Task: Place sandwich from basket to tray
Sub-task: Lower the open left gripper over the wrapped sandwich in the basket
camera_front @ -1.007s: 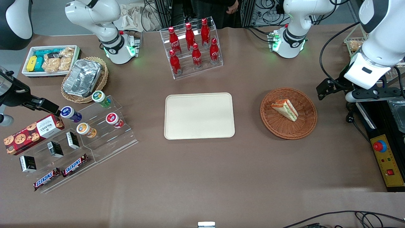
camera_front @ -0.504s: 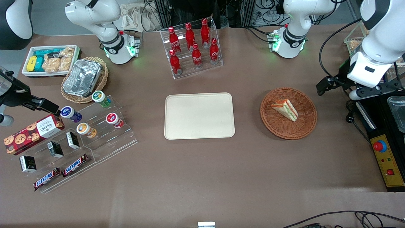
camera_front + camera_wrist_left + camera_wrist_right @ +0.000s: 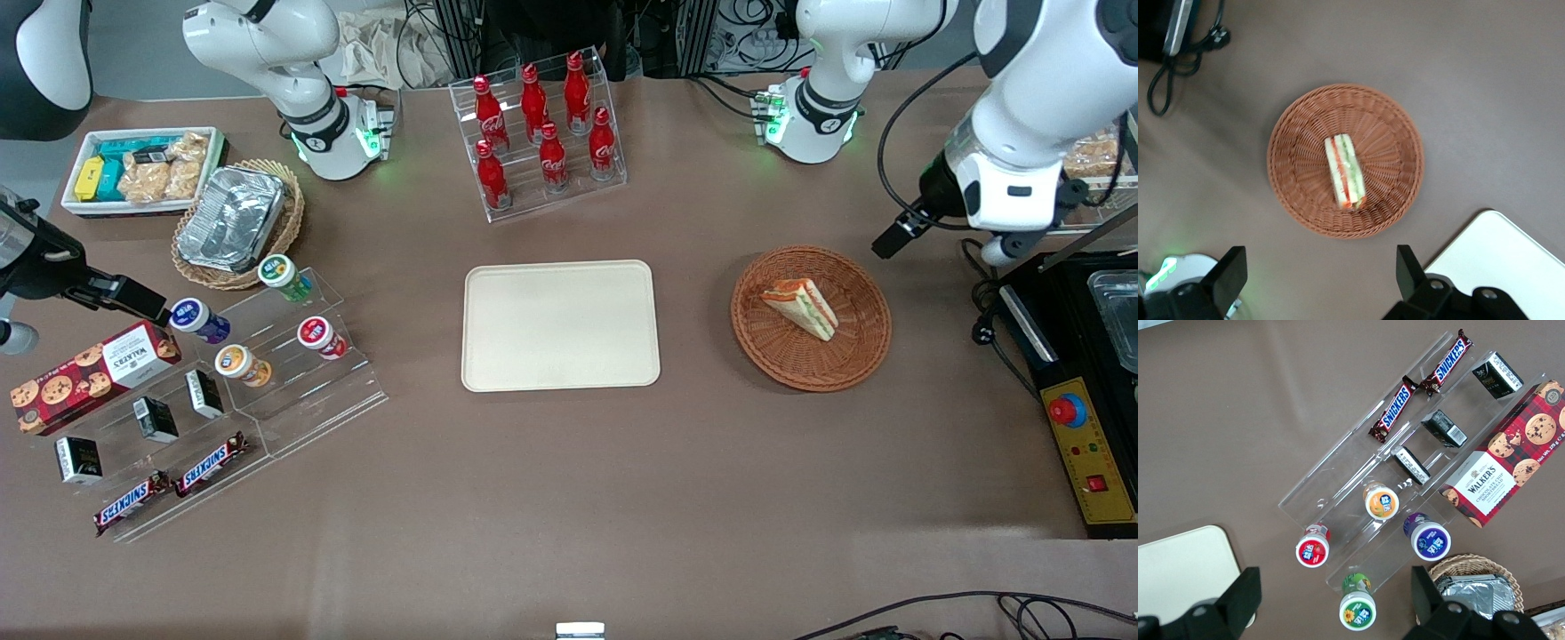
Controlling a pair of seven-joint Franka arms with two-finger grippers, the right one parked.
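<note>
Front view: the basket sits on the brown desk toward the working arm's end, beside the tray with a strip of bare desk between them. The sandwich lies on its side inside the basket, its filling layers showing. The left arm's end effector hangs above the desk beside the basket, slightly farther from the front camera than the basket and clear of its rim (nothing is between the fingers from here). A rack of red bottles stands farther from the camera than the tray.

Left wrist view: the end effector looks straight down, its two fingers spread wide apart and gripping nothing. The basket lies below, with the sandwich resting near its middle, cut edge up, orange and green stripes plain. A rounded corner of the tray shows near the basket, apart from it.

Right wrist view: another tray corner lies beside a clear stepped stand carrying snack bars and small tubs.
</note>
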